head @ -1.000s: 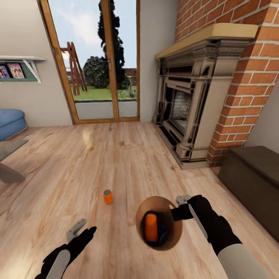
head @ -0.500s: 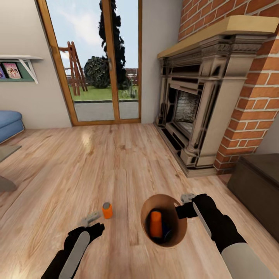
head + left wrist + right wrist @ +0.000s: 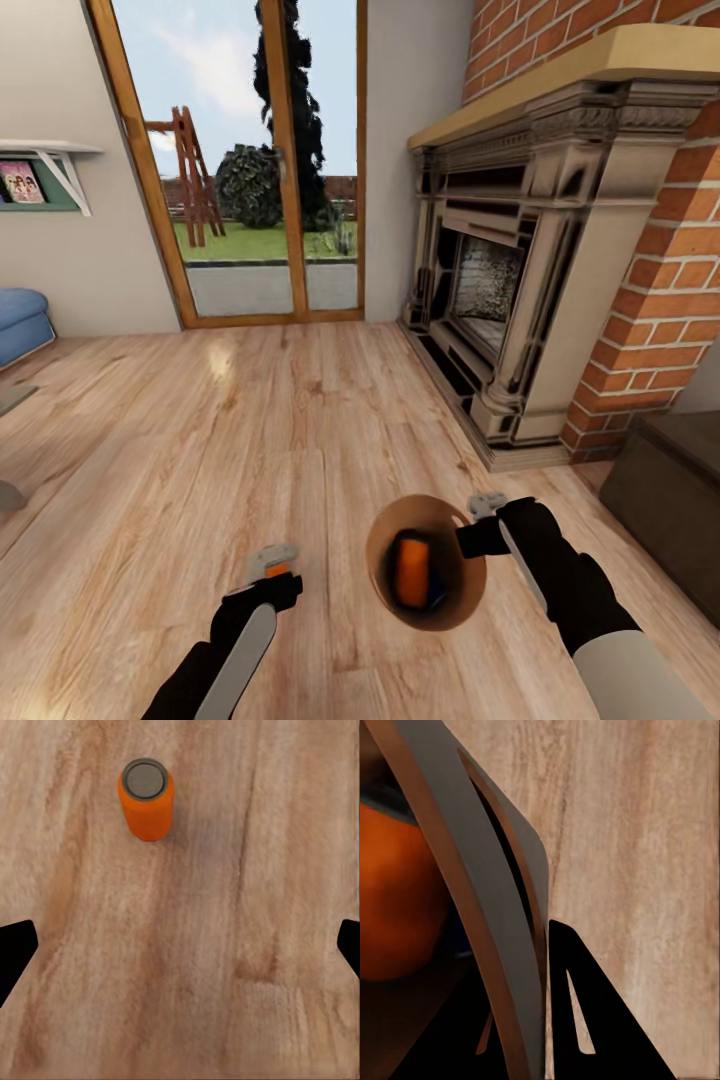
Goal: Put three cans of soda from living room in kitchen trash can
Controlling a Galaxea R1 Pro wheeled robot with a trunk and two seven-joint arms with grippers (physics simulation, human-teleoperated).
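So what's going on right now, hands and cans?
Right gripper shut on bin rim; orange can, blue can inside. Left gripper open above third can, upright on floor. Nothing in between.

Close against the camera, the trash can [image 3: 487, 945] has its pale grey wall running steeply across the picture, a thin edge-on band with a dark slot following its curve. A black finger [image 3: 592, 1020] of the right gripper [image 3: 540, 967] lies flat against the outer face of that wall, its triangular cut-out showing pale floor through it. The other finger is hidden behind the wall, so the rim sits pinched between them. Inside the can, just past the wall, an orange can [image 3: 397, 900] bulges large and blurred, with a sliver of blue beside it. Beyond the outer finger lies the wooden floor [image 3: 637, 832].
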